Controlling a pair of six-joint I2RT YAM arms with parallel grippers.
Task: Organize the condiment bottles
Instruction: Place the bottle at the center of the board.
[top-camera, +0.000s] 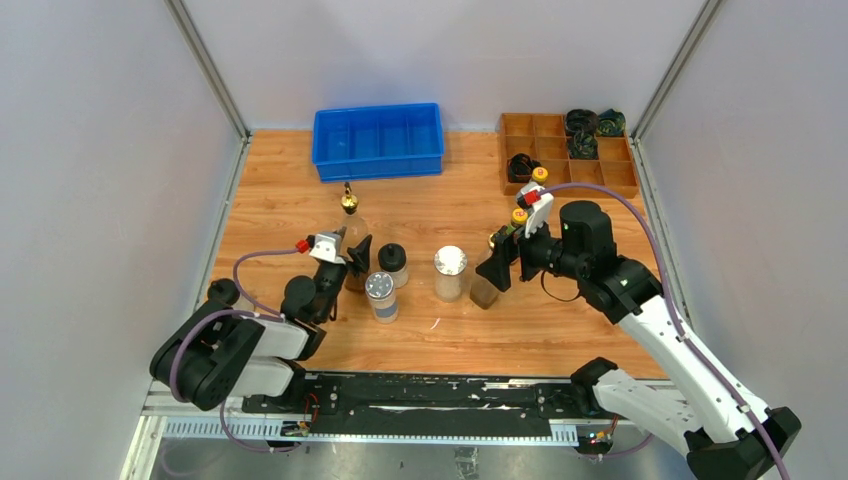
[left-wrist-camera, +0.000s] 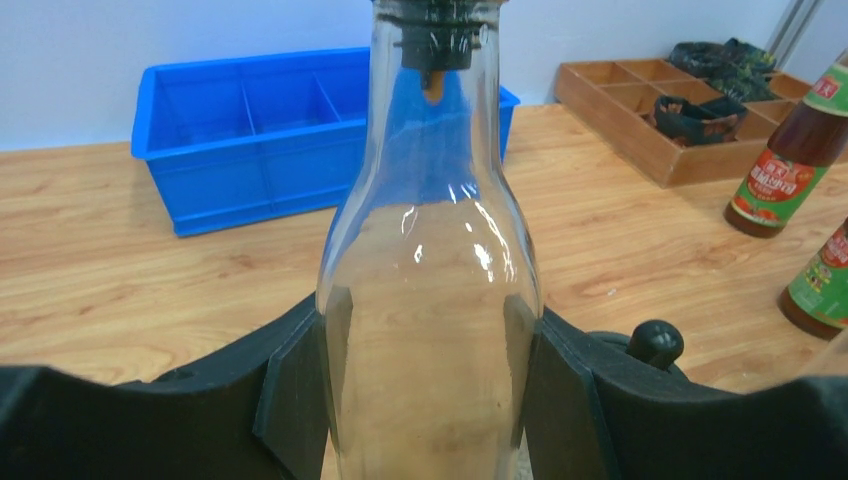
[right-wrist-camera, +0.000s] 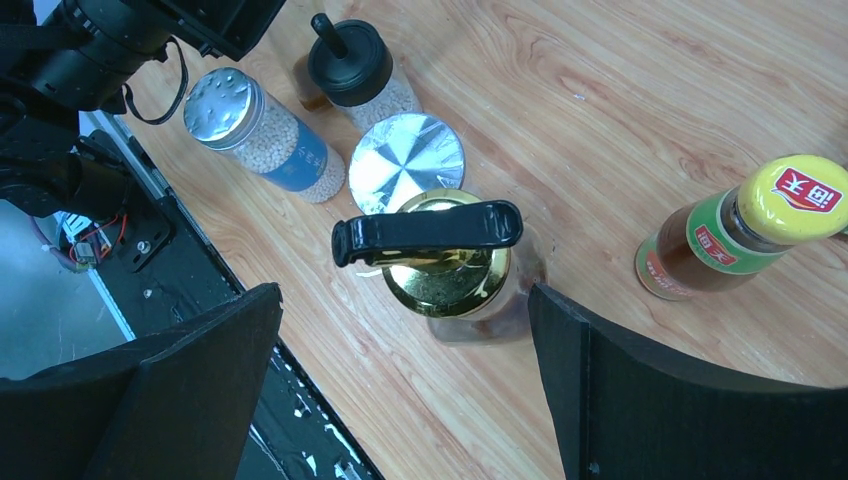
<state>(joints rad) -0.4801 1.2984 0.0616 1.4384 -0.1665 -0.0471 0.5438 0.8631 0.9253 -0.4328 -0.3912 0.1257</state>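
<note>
The left tool (left-wrist-camera: 430, 392) clamps the tall clear glass cruet (left-wrist-camera: 430, 260) on the wooden counter (left-wrist-camera: 120, 250). The right tool (right-wrist-camera: 403, 305), spread wide, flanks a gold-capped cruet (right-wrist-camera: 445, 282) without touching.

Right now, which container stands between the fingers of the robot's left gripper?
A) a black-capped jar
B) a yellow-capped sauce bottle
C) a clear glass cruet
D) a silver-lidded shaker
C: in the left wrist view the clear glass cruet stands upright inside the left gripper, with a dark pad against each side of the glass.
</note>
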